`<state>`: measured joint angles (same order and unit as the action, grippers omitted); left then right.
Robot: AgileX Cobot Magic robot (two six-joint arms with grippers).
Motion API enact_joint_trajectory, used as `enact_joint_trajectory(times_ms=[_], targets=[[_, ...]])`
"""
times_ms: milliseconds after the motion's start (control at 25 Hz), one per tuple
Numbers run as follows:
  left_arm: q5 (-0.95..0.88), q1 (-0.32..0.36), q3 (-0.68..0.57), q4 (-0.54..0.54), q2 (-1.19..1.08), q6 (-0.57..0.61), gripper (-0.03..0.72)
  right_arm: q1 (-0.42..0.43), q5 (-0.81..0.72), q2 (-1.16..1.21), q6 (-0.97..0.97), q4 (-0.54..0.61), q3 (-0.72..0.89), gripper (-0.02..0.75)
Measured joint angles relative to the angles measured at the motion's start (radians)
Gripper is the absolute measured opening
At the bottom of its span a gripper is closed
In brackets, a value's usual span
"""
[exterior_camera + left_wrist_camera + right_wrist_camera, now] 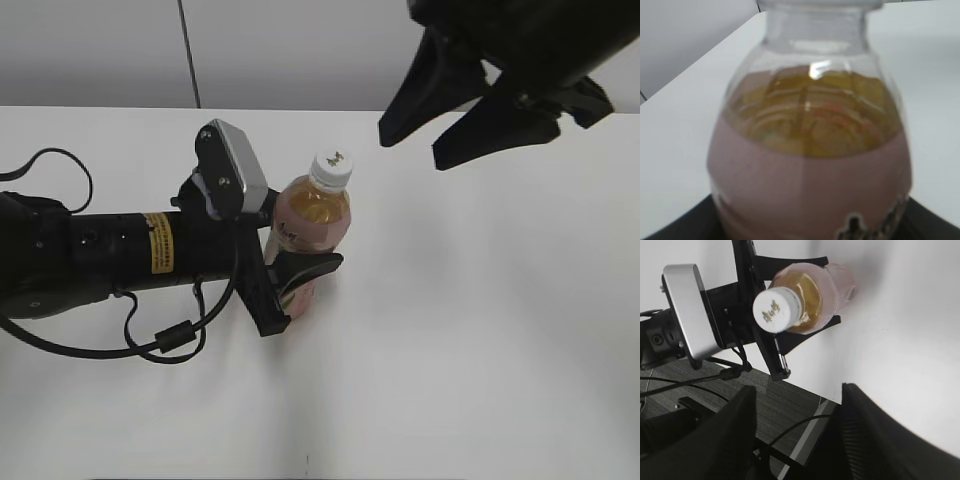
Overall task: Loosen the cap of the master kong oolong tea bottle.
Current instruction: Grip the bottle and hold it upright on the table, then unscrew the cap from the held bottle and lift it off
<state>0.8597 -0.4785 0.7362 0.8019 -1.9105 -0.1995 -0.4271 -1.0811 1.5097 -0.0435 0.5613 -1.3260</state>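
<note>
While upright on table:
bottle [312, 222]: long axis vertical, cap [331, 168] up
left gripper [290, 290]: clamped round bottle
right gripper [435, 135]: spread wide, empty, above

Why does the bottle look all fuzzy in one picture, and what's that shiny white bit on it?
Left wrist view: the bottle fills the picture, too near the camera, so it blurs; the white bit is light glinting off the plastic. Exterior view: the bottle, held by the left gripper, is sharper. Right wrist view: the cap looks bright, its print smeared.
</note>
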Motion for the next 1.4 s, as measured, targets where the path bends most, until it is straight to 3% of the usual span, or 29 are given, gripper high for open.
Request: enact_joint_trajectory(times_ms=[560,840,1400], targets=[[-0.033,0.0,0.001,-0.016,0.01,0.0,0.407,-0.032,0.07,0.148,-0.44,-0.015,-0.097,0.407],[-0.035,0.0,0.001,-0.026,0.01,0.002,0.407,-0.086,0.118,0.192,-0.482,0.03,-0.097,0.407],[-0.036,0.0,0.001,-0.029,0.01,0.003,0.407,-0.086,0.149,0.208,-0.522,0.015,-0.097,0.406]])
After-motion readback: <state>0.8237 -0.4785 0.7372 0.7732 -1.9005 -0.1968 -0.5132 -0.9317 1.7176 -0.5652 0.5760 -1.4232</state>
